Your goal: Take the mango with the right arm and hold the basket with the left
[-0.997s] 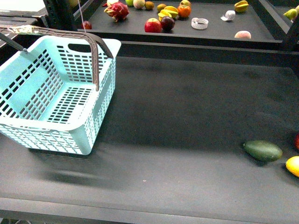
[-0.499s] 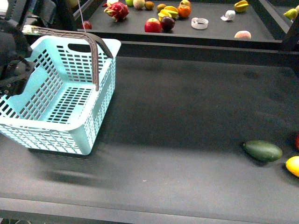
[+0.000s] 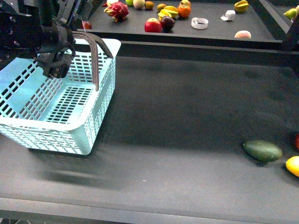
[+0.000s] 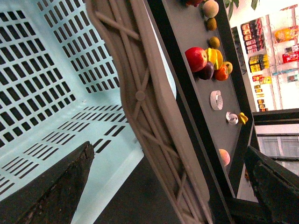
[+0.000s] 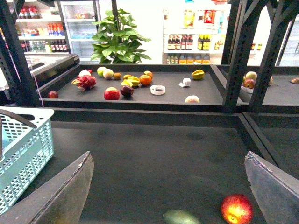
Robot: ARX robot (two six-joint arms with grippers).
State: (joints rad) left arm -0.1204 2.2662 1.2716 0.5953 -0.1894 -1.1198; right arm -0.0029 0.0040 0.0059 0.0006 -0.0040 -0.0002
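Left gripper (image 3: 56,69) hung over the basket (image 3: 28,126) at the table's (image 3: 187,102) left, jaws spread wide with the grey-brown handle (image 4: 149,116) between them, contact unclear. Right gripper (image 5: 168,156) gaped, empty. Mango (image 3: 293,165) lay at the far right edge, just beside the green fruit (image 3: 262,150), red fruit (image 5: 237,208) near.

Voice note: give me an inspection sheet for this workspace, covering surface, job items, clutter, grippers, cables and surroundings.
Surface: dark matte table, no spills seen.
Job's things: basket at the left, handle raised; mango at the right edge, partly out of frame.
Clutter: green oval fruit beside the mango; red apple nearby; assorted fruit on the rear shelf.
Grippers: left gripper jaws open, straddling the handle; right gripper jaws open, empty.
Cables: thin pink line along a post, unclear what.
Surroundings: potted plant, shop shelving.
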